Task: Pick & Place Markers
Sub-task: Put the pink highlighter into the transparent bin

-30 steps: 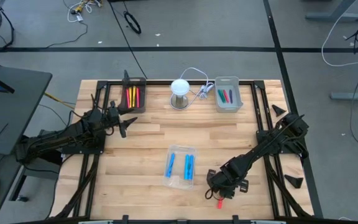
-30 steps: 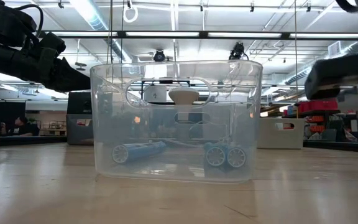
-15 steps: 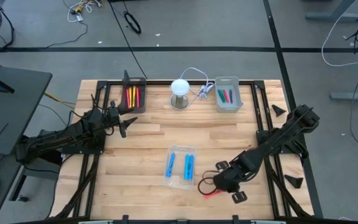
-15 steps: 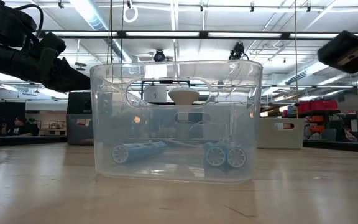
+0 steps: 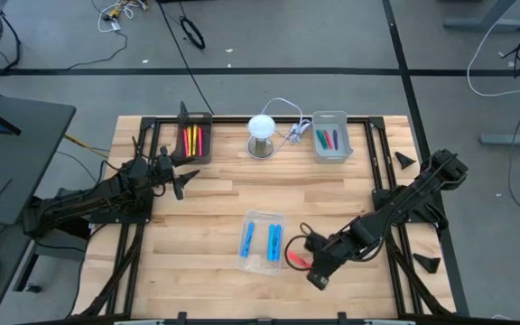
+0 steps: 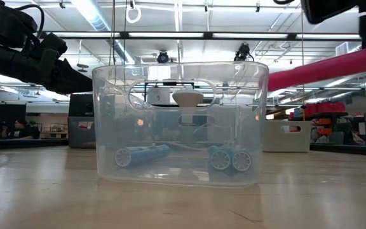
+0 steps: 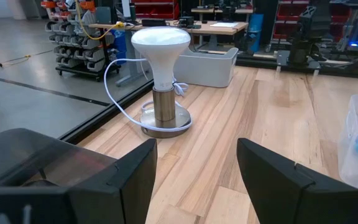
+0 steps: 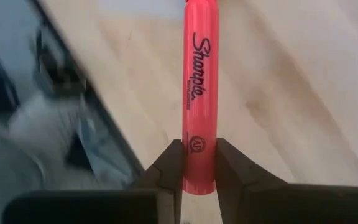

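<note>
Step in hand: carry; a red marker [image 8: 200, 93] is lifted clear of the table [image 5: 206, 217], near its front edge.
Right gripper [image 8: 197, 163]: fingers pinched on the red marker's end, barrel jutting forward; just beside the clear tray [image 5: 262, 240].
Left gripper [image 7: 194, 165]: jaws apart, empty, hanging near the left edge.
Other markers: blue trio [image 5: 261, 240] in the clear tray; a set in the black tray [image 5: 193, 138]; a set in the grey tray [image 5: 329, 138].
Next move: probably a long reach to a back-edge tray holding red.
Surface: pale wood planks; lamp [image 5: 261, 134] at back centre.
Room: workshop, shelving, ceiling strip lights.
</note>
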Controlling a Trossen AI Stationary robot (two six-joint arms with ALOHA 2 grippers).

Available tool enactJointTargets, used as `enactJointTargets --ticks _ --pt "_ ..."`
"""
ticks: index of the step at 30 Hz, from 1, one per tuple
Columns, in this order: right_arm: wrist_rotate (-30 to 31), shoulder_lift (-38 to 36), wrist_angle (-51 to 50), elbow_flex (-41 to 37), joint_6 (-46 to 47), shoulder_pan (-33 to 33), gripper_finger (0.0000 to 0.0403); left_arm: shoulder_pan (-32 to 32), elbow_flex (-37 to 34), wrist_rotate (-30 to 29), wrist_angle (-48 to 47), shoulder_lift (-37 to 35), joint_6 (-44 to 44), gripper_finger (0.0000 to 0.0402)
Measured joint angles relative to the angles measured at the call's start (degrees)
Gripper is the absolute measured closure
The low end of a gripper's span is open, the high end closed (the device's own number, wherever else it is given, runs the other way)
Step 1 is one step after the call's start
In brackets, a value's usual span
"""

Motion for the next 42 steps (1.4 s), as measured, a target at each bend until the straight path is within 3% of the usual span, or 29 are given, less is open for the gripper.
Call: enactJointTargets --ticks 10,18,21,27,42 --pt "15.6 0.0 2.1 0.0 27.7 -0.3 0.0344 0.0 0.0 0.0 0.0 0.0 0.0 0.0172" --pt "24.8 0.0 5.0 0.0 38.9 -0.8 0.0344 0.0 0.0 0.0 0.0 0.0 0.0 0.0172" --pt "27.6 0.0 5.6 0.0 41.0 -0.9 0.0344 0.0 0.0 0.0 0.0 0.0 0.0 0.0172" --pt "27.5 4.5 8.4 2.4 41.7 -2.5 0.0347 0.0 0.0 0.0 0.0 0.0 0.0 0.0172" --pt "27.6 18.6 1.3 22.2 40.2 -6.1 0.0348 0.0 0.0 0.0 0.0 0.0 0.0 0.0172"
